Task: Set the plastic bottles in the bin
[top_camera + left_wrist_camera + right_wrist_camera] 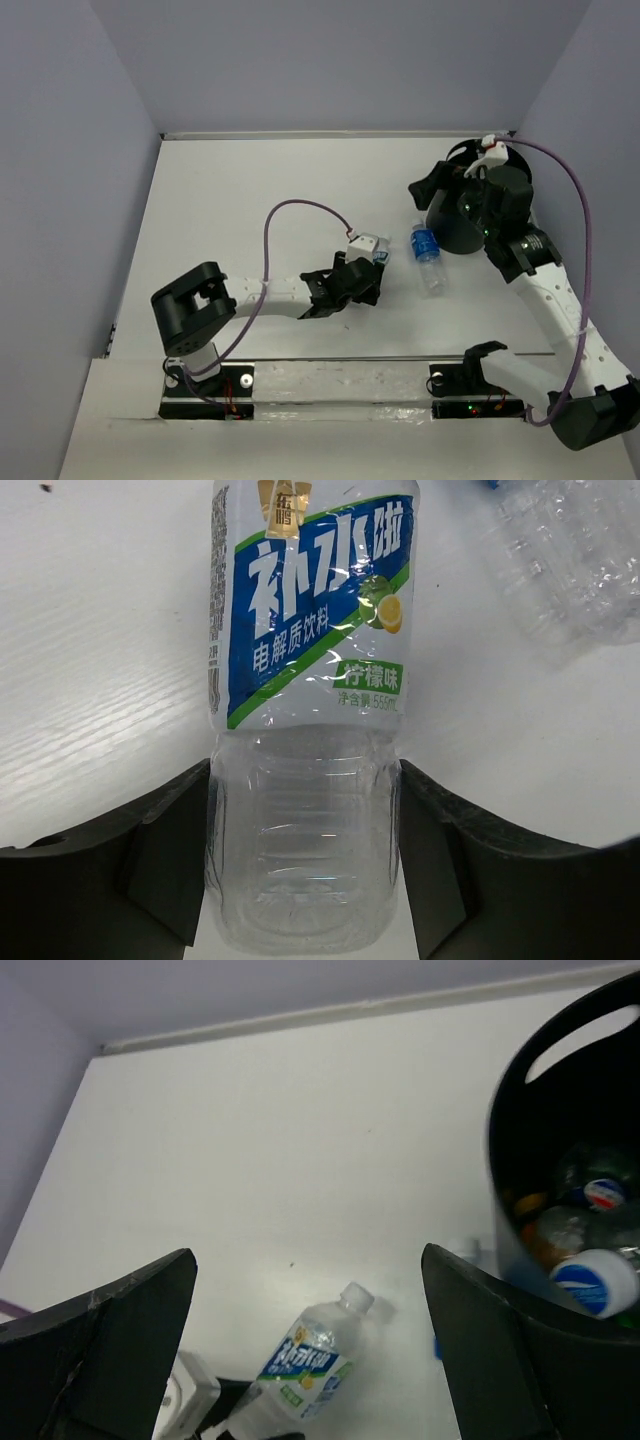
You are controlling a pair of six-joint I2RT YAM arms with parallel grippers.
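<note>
A clear bottle with a blue-green label (310,680) lies on the white table (250,200) near its middle, cap toward the far side, and the left gripper (305,815) is pinching its lower body, one black finger (170,850) pressed against each side. Just to its right a second bottle with a blue label (428,258) lies loose on the table, close beside the black bin (508,1190) at the far right. The bin already holds several bottles (590,1280), and the right gripper (308,1255) hangs above it with its fingers spread wide, holding nothing.
</note>
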